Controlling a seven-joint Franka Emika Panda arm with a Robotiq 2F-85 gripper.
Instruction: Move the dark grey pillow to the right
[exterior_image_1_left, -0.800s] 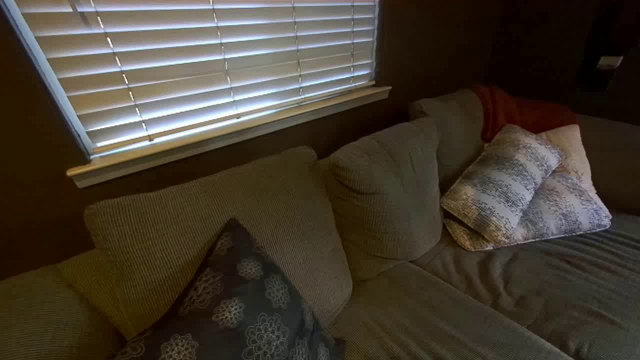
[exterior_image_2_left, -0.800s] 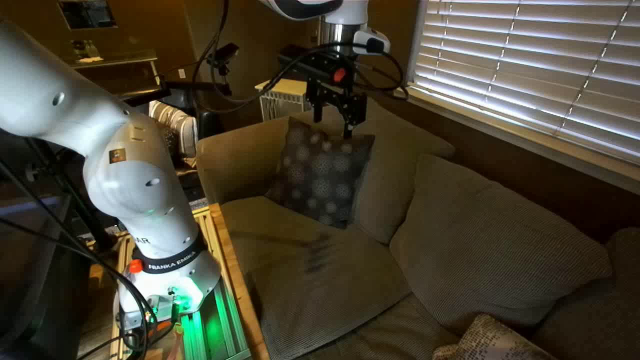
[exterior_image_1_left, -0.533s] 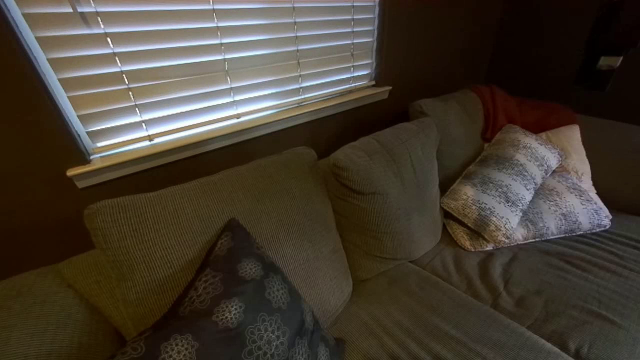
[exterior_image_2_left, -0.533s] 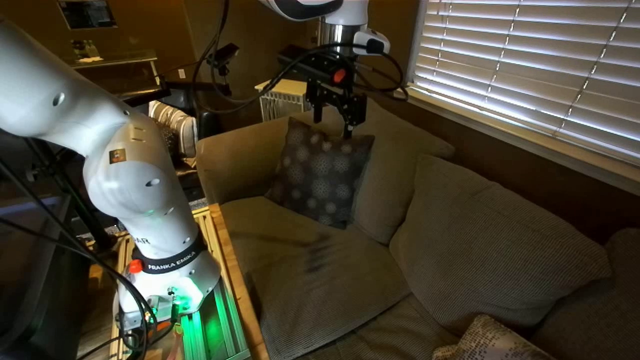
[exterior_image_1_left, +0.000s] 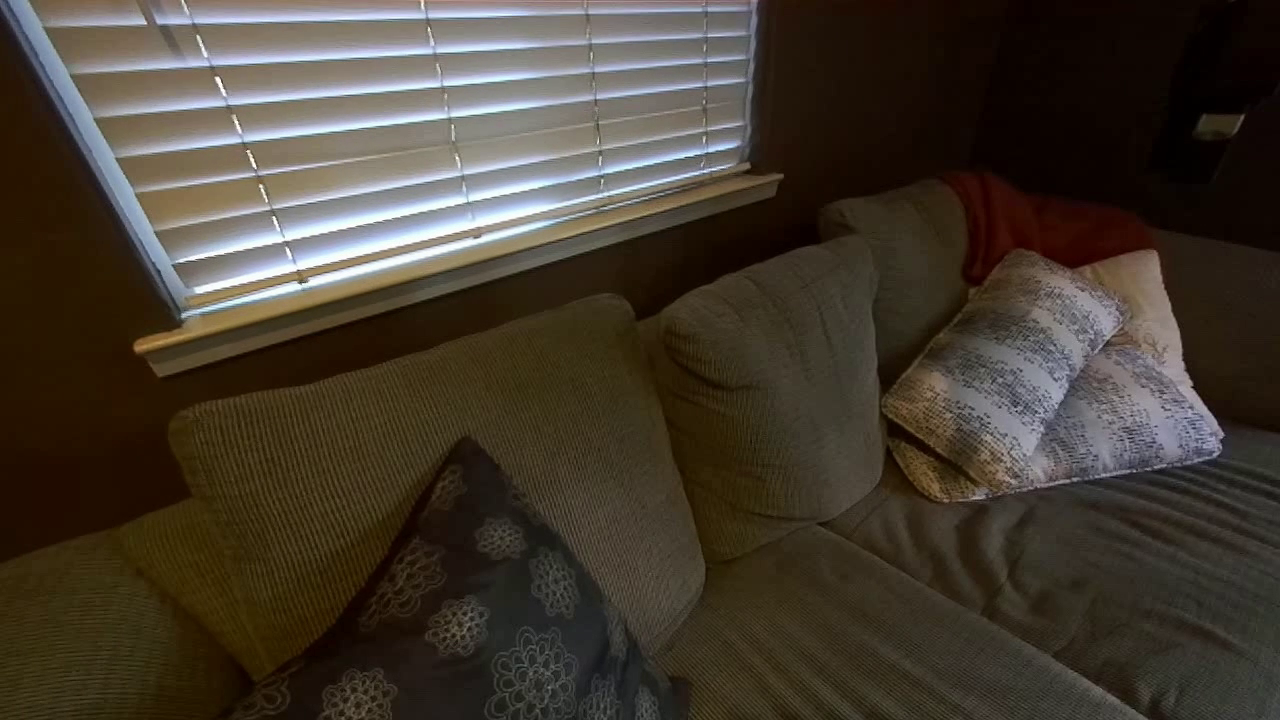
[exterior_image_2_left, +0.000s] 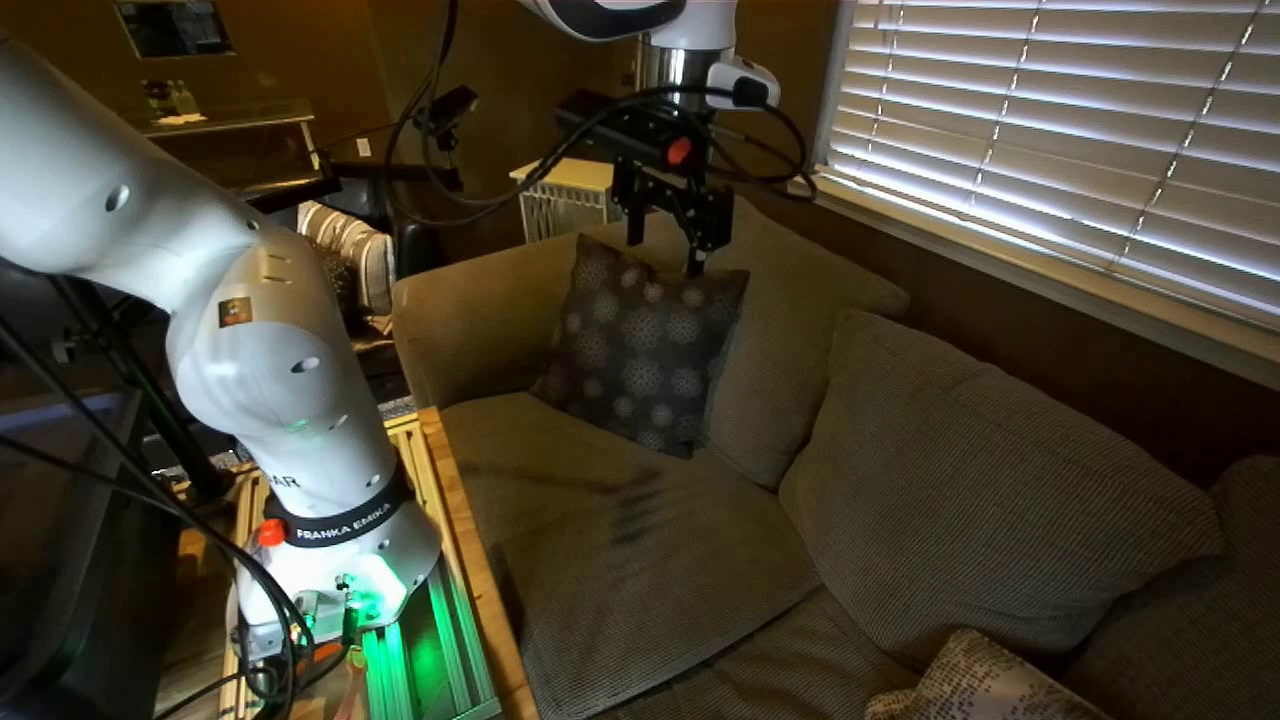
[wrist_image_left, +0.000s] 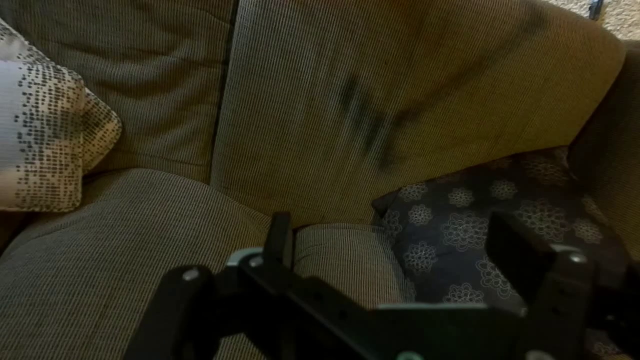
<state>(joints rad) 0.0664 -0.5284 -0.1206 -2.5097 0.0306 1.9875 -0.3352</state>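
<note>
The dark grey pillow (exterior_image_2_left: 645, 345), with pale floral medallions, leans in the sofa corner in an exterior view. It also shows at the bottom of an exterior view (exterior_image_1_left: 480, 620), partly cut off. In the wrist view the pillow (wrist_image_left: 455, 235) lies at the right, partly hidden behind a finger. My gripper (exterior_image_2_left: 665, 250) points down at the pillow's top edge in that exterior view. In the wrist view the gripper (wrist_image_left: 392, 232) has its fingers wide apart with nothing held between them. Whether a fingertip touches the pillow, I cannot tell.
Beige back cushions (exterior_image_2_left: 1000, 490) stand along the sofa beside the pillow. Light whitish-grey pillows (exterior_image_1_left: 1010, 360) lie farther along the seat; one shows in the wrist view (wrist_image_left: 45, 135). The sofa arm (exterior_image_2_left: 480, 325) is beside the pillow. The window sill (exterior_image_2_left: 1000, 255) runs behind.
</note>
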